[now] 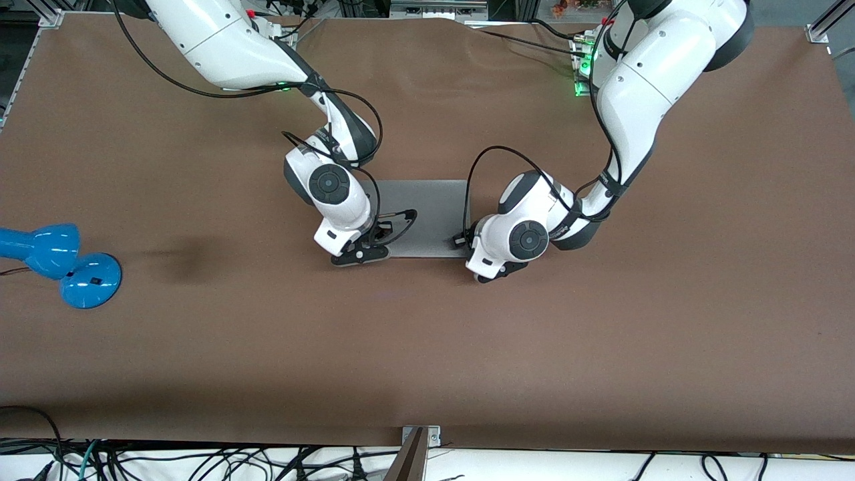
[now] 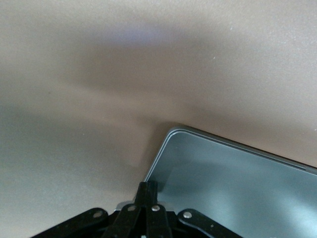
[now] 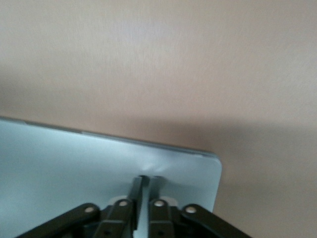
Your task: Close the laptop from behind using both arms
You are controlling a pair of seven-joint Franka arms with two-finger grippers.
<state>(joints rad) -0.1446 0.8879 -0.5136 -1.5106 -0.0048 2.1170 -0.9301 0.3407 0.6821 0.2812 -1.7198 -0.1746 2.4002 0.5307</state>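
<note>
The space-grey laptop (image 1: 427, 214) lies flat in the middle of the brown table with its lid down; no keyboard or screen shows. My right gripper (image 1: 361, 255) is at the lid's corner nearest the front camera on the right arm's side. Its fingertips (image 3: 142, 181) are slightly apart and rest on the lid (image 3: 74, 163) close to its edge. My left gripper (image 1: 497, 270) is at the other corner nearest the front camera. Its fingertips (image 2: 151, 191) are pressed together at the rounded corner of the lid (image 2: 233, 183). Neither gripper holds anything.
A blue desk lamp (image 1: 60, 264) lies on the table (image 1: 601, 347) toward the right arm's end. Cables hang along the table's edge nearest the front camera (image 1: 200, 461). Both arms' forearms reach over the table above the laptop.
</note>
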